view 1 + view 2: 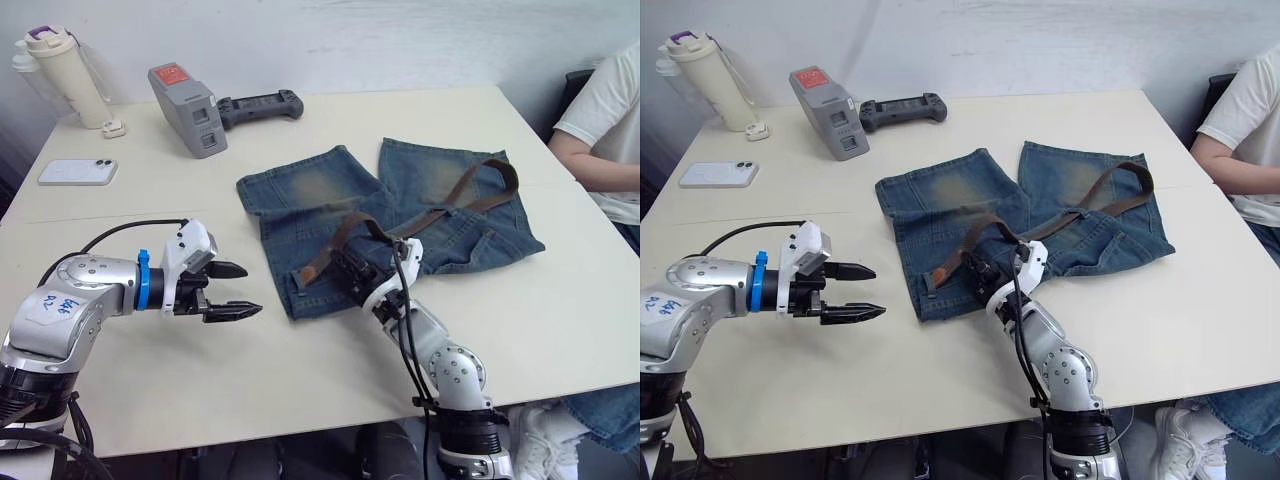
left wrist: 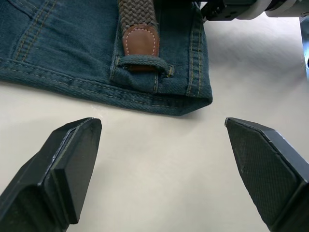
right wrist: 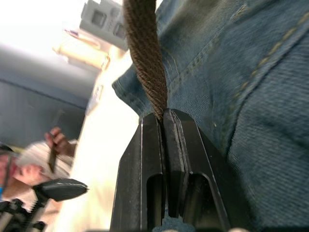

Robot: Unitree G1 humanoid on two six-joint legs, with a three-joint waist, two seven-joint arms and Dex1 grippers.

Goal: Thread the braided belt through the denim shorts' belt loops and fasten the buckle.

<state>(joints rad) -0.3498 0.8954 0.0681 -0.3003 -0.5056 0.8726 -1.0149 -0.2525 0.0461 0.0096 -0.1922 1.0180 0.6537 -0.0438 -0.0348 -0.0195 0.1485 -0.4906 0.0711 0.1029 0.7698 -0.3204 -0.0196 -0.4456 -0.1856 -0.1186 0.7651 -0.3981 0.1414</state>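
buckle hidden, person cut off by frame edge

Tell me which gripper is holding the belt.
The right gripper, shut on the braided belt over the denim shorts; the left gripper is open above bare table.

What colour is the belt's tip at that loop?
Reddish-brown leather with pale stitching, capping the braided belt just above the belt loop; the left wrist view shows it best.

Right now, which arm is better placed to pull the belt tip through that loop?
Probably the left. Its pincer is open over bare table just short of the waistband, facing the belt tip at the loop. The right pincer is shut on the belt farther up, so it can feed slack.
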